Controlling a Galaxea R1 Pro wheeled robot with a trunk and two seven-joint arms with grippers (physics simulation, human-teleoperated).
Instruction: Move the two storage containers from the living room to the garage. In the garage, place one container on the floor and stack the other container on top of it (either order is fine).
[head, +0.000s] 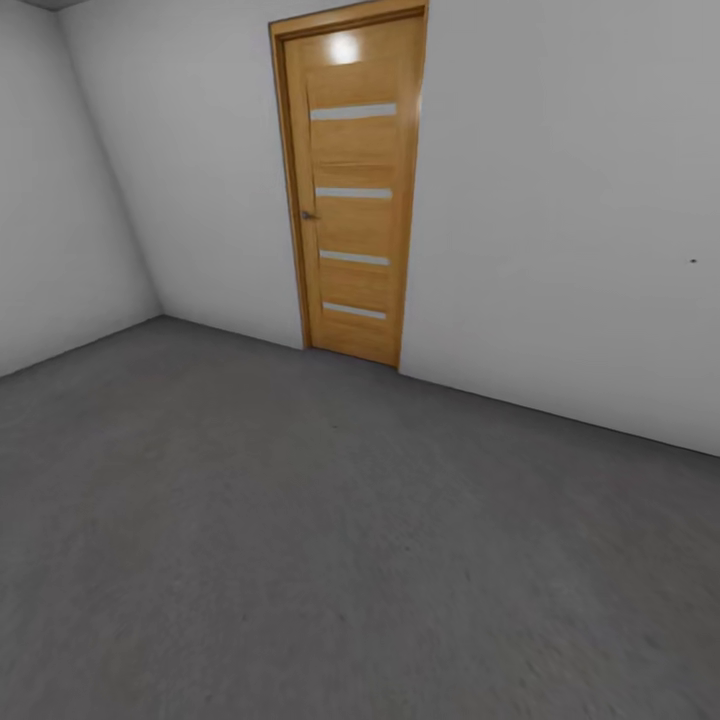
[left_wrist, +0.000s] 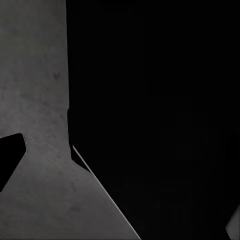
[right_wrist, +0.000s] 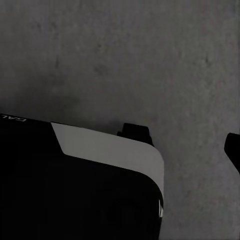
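head view has one wooden door (head: 352, 190), white walls (head: 560, 200), grey floor (head: 300, 540); wrist views add dark robot body (right_wrist: 75, 190); jaw states can't be told.

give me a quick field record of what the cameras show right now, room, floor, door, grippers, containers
room: garage-like corner, plain white walls
floor: dark grey, matte, concrete-like
door: wood-panelled door, shut, four pale horizontal strips, handle on its left edge
right gripper: dark fingertips over the floor, nothing between them
left gripper: one dark fingertip at the picture's edge, state unclear
robot body: dark and white casing
containers: none seen
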